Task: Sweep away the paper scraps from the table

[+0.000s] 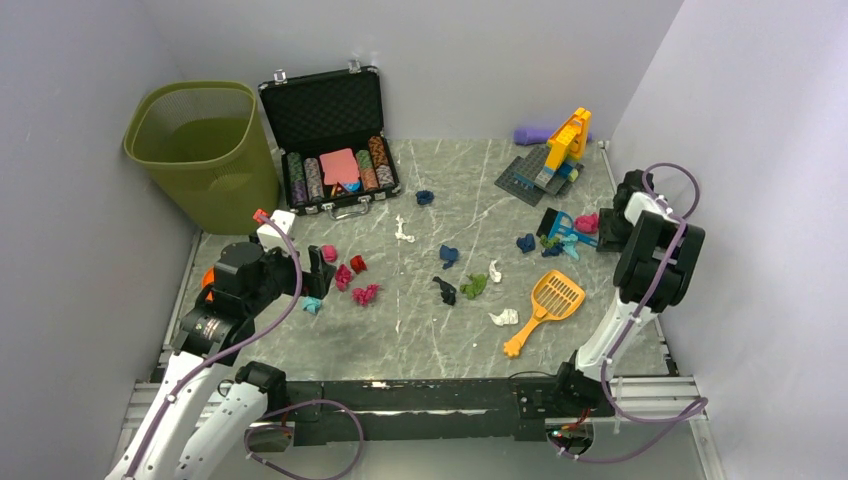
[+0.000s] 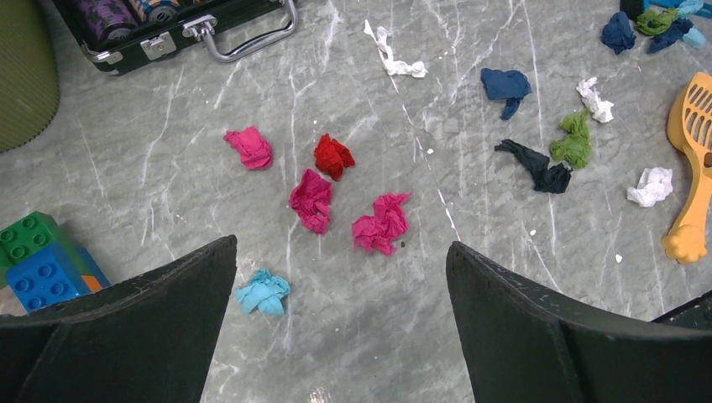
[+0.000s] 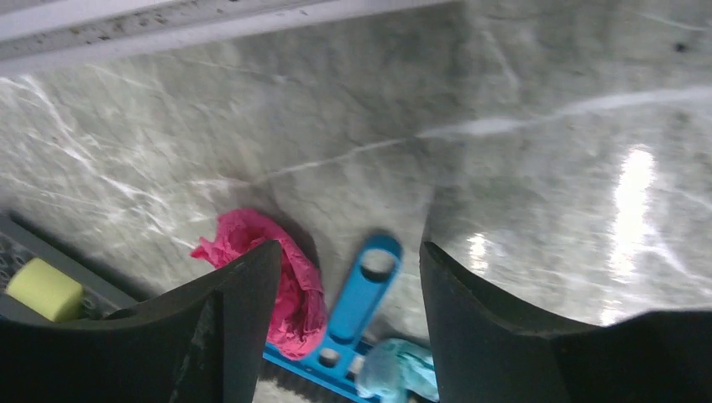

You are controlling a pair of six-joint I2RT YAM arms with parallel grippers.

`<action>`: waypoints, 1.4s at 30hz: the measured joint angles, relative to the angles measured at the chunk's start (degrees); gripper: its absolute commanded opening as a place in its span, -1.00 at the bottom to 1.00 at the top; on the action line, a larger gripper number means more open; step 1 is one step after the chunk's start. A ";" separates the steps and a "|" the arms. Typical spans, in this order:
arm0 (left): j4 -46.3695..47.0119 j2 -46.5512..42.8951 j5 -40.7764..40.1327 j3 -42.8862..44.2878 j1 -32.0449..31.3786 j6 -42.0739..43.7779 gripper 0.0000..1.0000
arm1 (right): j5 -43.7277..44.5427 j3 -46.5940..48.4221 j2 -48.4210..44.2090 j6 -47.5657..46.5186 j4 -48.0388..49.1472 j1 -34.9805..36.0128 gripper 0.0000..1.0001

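The left hand (image 2: pixel 342 246) hangs high over the near left of the desk (image 1: pixel 420 340), its two fingers spread wide with nothing between them. Green and blue toy bricks (image 2: pixel 38 260) lie just beside its left finger.

The paper scraps (image 2: pixel 382 222) lie loose across the desk, ungathered. Nearest the left hand is a light blue wad (image 2: pixel 264 292), close to the left finger. A little beyond it, three pink wads (image 2: pixel 312 200) and a red wad (image 2: pixel 333 155) form a loose cluster. Towards the middle, a black wad (image 2: pixel 537 168) lies just beside a green wad (image 2: pixel 574 141), with a dark blue wad (image 2: pixel 506 86) beyond them and white wads (image 2: pixel 652 186) dotted around. A yellow slotted scoop (image 1: pixel 548 305) lies flat to the right, its handle pointing at the near edge and one white wad near it.

Farther back, at the right edge, the right hand (image 3: pixel 348 248) hovers with its fingers apart, gripping nothing. Below it a blue plastic handle (image 3: pixel 361 294) lies flat. Another pink wad (image 3: pixel 243 243) is against its side, partly under one finger, and a teal wad (image 3: pixel 399 369) lies at its end.

At the far side stand an open black case (image 1: pixel 330 135) with poker chips, a green bin (image 1: pixel 200 150) in the left corner and a toy-brick model (image 1: pixel 555 160) to the right.
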 measured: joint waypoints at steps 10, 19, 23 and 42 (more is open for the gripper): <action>-0.02 0.00 -0.09 0.00 0.00 0.00 0.97 | -1.05 8.09 5.86 1.62 -5.31 -0.07 0.01; -0.09 -0.33 -0.09 0.00 0.00 0.00 0.97 | -1.25 5.51 4.17 2.49 -5.20 1.70 0.01; -0.15 -1.01 -0.09 0.00 0.00 0.00 0.97 | -1.55 5.51 4.17 2.99 -5.40 2.40 -0.28; -0.20 -2.40 -0.48 0.00 0.00 0.00 0.97 | -5.35 -4.74 -7.28 3.69 -6.27 6.23 -0.84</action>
